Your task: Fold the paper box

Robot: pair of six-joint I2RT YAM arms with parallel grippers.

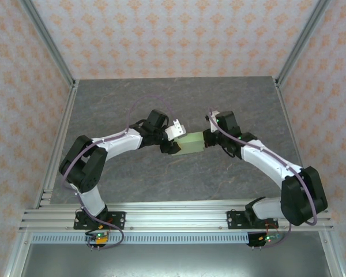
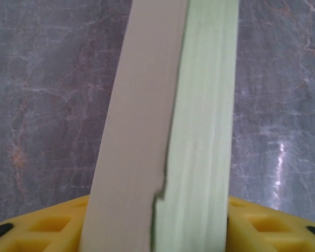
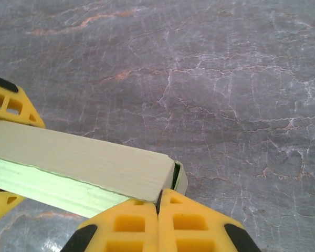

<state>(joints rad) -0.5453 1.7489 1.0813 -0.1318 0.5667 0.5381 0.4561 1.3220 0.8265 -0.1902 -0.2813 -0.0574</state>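
**Box braced between both tools at mid-desk; end closure outstanding**

Left: The left tool (image 1: pixel 176 140) reaches in from the left side. Its yellow fingers (image 2: pixel 42 228) stand on either side of the pale light-green, thin cardboard paper box (image 1: pixel 191 142). The jaws are part open around it. Whether they press on it or only bracket it cannot be told. Judged purpose: to steady the long body so it cannot swing while the far end is worked.

Centre: The box, formed into a long rectangular sleeve, sits over the middle of the grey marbled desk (image 1: pixel 161 98), well apart from every edge. Whether it rests on the surface or is held clear cannot be told.

Right: The right tool (image 3: pixel 158 210) has its jaws fully closed. Its fingertips meet at the box's end corner, just beside a small end flap (image 3: pixel 179 176) that stands slightly ajar. Whether a thin edge is nipped between them cannot be told. Judged purpose: the closed tips serve as a pusher to tuck that flap home.
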